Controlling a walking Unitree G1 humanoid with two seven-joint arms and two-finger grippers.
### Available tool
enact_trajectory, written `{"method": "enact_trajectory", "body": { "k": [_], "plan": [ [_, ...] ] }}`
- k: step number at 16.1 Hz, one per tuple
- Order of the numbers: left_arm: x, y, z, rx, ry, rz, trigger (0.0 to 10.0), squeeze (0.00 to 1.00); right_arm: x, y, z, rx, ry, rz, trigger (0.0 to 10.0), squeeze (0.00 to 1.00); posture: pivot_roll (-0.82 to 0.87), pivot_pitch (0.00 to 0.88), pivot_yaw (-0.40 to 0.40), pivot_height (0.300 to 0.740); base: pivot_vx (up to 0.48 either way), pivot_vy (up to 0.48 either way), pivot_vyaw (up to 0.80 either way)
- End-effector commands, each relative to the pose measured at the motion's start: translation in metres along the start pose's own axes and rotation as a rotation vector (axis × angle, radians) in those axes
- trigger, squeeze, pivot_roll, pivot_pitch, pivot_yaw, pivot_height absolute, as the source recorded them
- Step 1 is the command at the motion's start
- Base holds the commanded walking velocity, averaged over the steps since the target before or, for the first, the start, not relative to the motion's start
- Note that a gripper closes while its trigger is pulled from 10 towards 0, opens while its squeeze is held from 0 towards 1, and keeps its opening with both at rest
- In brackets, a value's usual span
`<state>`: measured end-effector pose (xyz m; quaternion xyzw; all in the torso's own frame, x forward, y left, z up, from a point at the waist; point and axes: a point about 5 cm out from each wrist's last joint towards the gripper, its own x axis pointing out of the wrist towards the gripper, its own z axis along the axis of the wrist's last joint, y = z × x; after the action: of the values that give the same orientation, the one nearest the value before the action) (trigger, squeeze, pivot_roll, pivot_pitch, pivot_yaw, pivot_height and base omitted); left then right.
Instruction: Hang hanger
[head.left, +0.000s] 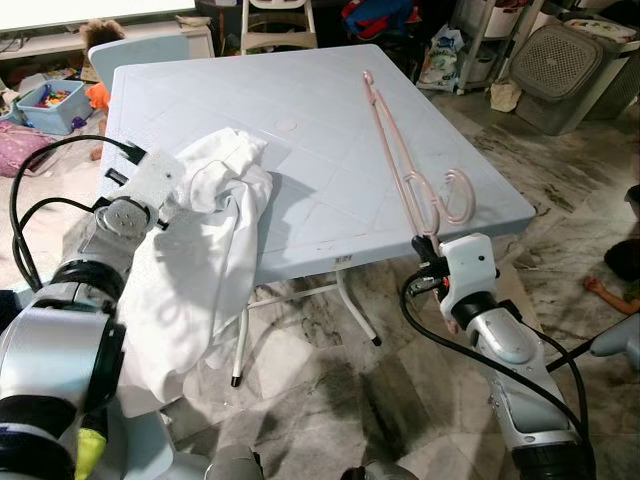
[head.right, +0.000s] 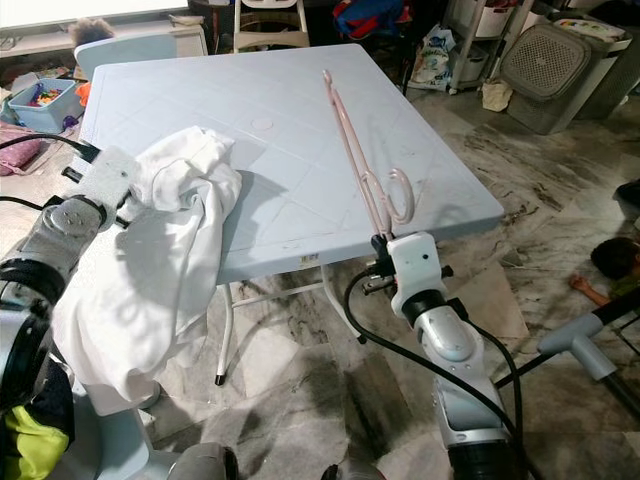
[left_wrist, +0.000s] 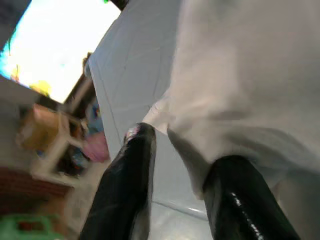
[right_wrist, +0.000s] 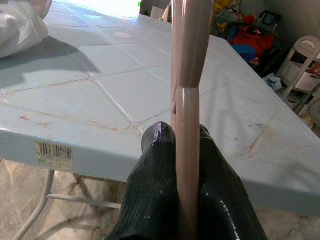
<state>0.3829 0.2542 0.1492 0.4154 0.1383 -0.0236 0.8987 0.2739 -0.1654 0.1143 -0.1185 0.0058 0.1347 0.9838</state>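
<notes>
Nearest, the right gripper (head.left: 428, 243) is clenched on the near end of the slim pink plastic hanger (head.left: 400, 165), which stretches away from it across the pale blue plastic table (head.left: 320, 140). I judge the task barely begun: grasped, not lifted, nothing hung. The right arm reaches up to the table's near edge. Across from it, the left gripper (left_wrist: 175, 165) is open beside the crumpled white cloth garment (head.left: 205, 240), forearm raised.

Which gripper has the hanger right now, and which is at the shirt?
The right gripper has its fingers clamped on the pink hanger at the table's near edge. The left gripper is at the white garment.
</notes>
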Motion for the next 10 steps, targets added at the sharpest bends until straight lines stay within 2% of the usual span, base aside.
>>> {"method": "enact_trajectory", "body": {
  "k": [1,2,3,4,5,6,7,8,10],
  "plan": [
    [-0.001,0.005,0.003,0.112,-0.038,-0.02,10.0,1.0,0.003,-0.001,0.003,-0.002,-0.015,-0.006,10.0,0.0,-0.07,0.0,-0.025,0.74,0.0,0.0,0.0],
    [-0.004,0.014,0.009,0.453,-0.114,0.042,10.0,1.0,0.004,-0.002,0.001,-0.001,-0.013,-0.007,10.0,0.0,-0.06,0.0,-0.026,0.74,0.0,0.0,0.0],
    [-0.005,0.024,0.014,0.468,-0.161,0.096,10.0,1.0,0.005,-0.002,0.001,0.0,-0.013,-0.008,10.0,0.0,-0.06,0.0,-0.026,0.74,0.0,0.0,0.0],
    [-0.006,0.035,0.021,0.215,-0.193,0.149,10.0,1.0,0.006,0.0,0.002,0.001,-0.016,-0.007,10.0,0.0,-0.06,0.0,-0.026,0.74,0.0,0.0,0.0],
    [-0.006,0.039,0.021,-0.026,-0.188,0.165,10.0,1.0,0.006,0.0,0.002,0.003,-0.017,-0.006,10.0,0.0,-0.06,0.0,-0.026,0.74,0.0,0.0,0.0],
    [-0.007,0.042,0.024,-0.152,-0.221,0.151,10.0,1.0,0.007,0.001,0.002,0.005,-0.018,-0.005,10.0,0.0,-0.05,0.0,-0.026,0.74,0.0,0.0,0.0],
    [-0.008,0.043,0.026,-0.187,-0.252,0.15,10.0,1.0,0.007,0.002,0.001,0.006,-0.018,-0.004,10.0,0.0,-0.05,0.0,-0.026,0.74,0.0,0.0,0.0],
    [-0.009,0.042,0.026,-0.26,-0.266,0.153,10.0,1.0,0.007,0.002,0.001,0.006,-0.018,-0.004,10.0,0.0,-0.04,0.0,-0.03,0.74,0.0,0.0,0.0],
    [-0.011,0.039,0.019,-0.346,-0.271,0.174,10.0,1.0,0.007,0.002,0.0,0.006,-0.018,-0.003,10.0,0.0,-0.04,0.0,-0.03,0.74,0.0,0.0,0.0]
  ]
}}
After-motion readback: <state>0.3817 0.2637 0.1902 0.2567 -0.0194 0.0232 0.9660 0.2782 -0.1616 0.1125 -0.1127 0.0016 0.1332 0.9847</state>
